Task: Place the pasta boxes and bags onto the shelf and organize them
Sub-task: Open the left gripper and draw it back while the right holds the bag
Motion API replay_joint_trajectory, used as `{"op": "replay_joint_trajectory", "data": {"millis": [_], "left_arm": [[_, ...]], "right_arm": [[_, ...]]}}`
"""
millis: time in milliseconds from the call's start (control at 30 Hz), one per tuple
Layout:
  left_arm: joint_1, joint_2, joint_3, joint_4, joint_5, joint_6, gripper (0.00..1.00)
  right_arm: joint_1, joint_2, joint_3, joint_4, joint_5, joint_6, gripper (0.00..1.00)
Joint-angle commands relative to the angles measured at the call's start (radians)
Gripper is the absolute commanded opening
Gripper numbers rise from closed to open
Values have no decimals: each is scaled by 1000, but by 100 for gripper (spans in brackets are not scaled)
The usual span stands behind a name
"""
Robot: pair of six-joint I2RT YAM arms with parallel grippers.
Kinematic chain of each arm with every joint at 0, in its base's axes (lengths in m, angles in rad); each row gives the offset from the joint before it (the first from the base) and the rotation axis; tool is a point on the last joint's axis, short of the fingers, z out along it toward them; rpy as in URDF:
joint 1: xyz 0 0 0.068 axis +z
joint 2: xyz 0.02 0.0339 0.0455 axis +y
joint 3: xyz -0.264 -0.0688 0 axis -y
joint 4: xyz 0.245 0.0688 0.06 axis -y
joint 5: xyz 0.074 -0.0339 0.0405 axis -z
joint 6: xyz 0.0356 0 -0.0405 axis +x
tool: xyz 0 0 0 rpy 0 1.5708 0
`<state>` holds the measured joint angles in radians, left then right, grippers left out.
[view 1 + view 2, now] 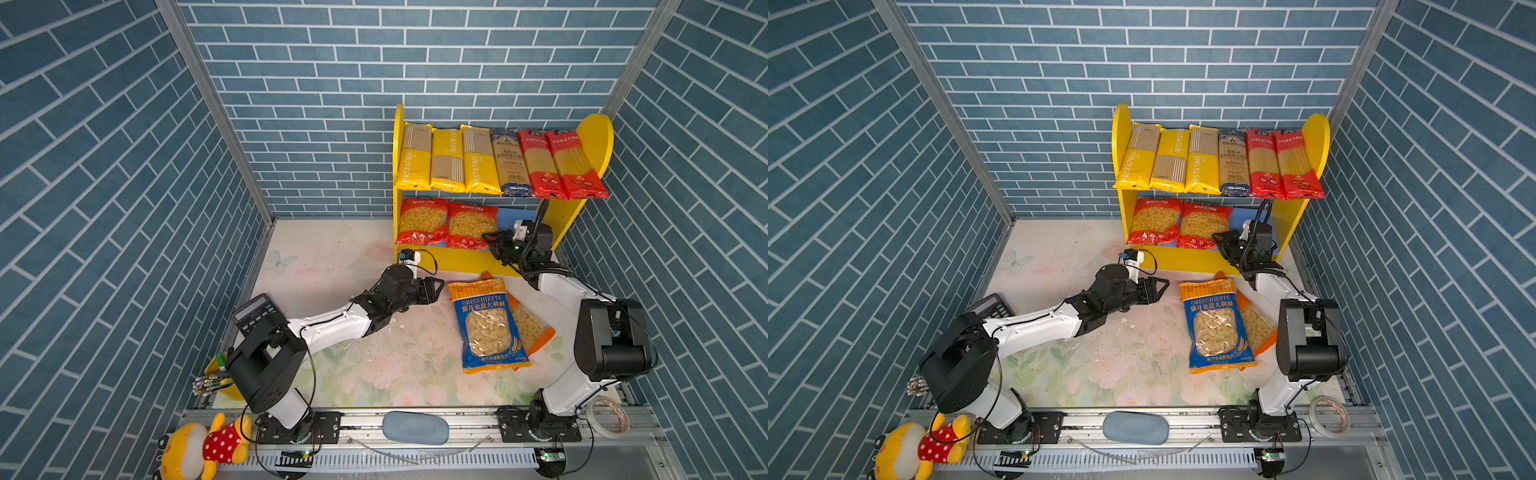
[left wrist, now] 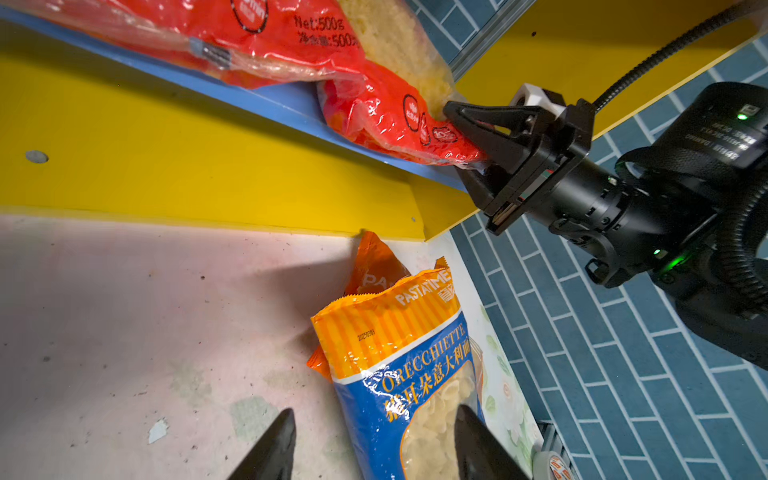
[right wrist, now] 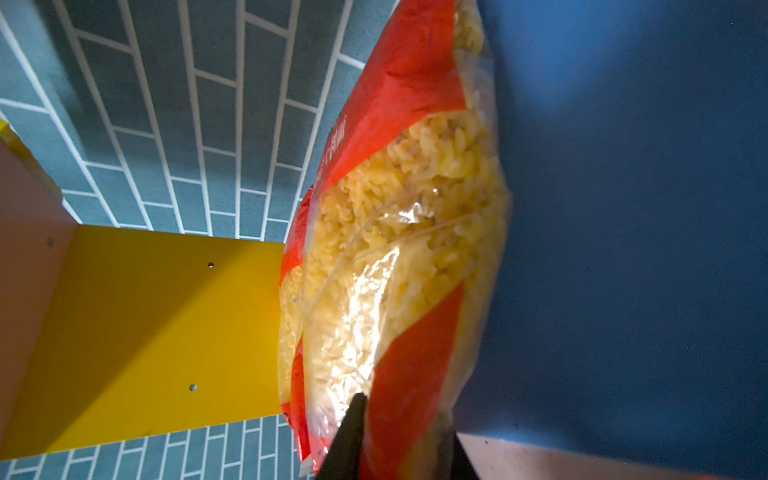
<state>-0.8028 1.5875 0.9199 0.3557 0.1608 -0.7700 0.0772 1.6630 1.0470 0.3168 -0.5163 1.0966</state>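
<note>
Blue brick-patterned walls (image 1: 316,62) enclose a pale floral floor (image 1: 332,257) (scuffed and flecked), metal posts (image 1: 216,108) at the corners.

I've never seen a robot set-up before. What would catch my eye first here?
The bright yellow shelf stands out first, with six long pasta packs lined along its upper tier. Below, the right gripper sits at the corner of a red pasta bag on the lower tier, jaws either side of it. On the table, a blue ORECCHIETTE bag lies over an orange bag, the open left gripper beside it.

right end effector (image 1: 490,241) at nearer red bag (image 1: 471,224), possibly gripping it.
</note>
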Motion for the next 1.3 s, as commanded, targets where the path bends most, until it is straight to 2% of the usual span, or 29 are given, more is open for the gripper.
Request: {"op": "replay_joint_trajectory", "data": {"millis": [0,67,367,467,833,1033,1267], "left_arm": [[-6,-12,-18,8,-11,15,61],[-6,-10,-21,13,-11,12,61],[-6,1,-34,34,-7,-11,61],[-6,-9,-45,32,-15,-12,61],[-9,-16,-56,28,-20,-17,61],[-13,-18,-65,34,-21,-20,61],[-13,-26,-80,33,-24,-17,61]], "right_arm": [[-3,-30,-39,42,-13,3,33],[-4,-35,-42,39,-10,2,34],[-4,-39,-50,35,1,6,15],[-4,-42,-57,32,2,6,15],[-4,-62,-68,31,-1,6,24],[-4,-81,-71,10,-8,0,39],[-8,-106,-94,-7,-30,-4,45]]}}
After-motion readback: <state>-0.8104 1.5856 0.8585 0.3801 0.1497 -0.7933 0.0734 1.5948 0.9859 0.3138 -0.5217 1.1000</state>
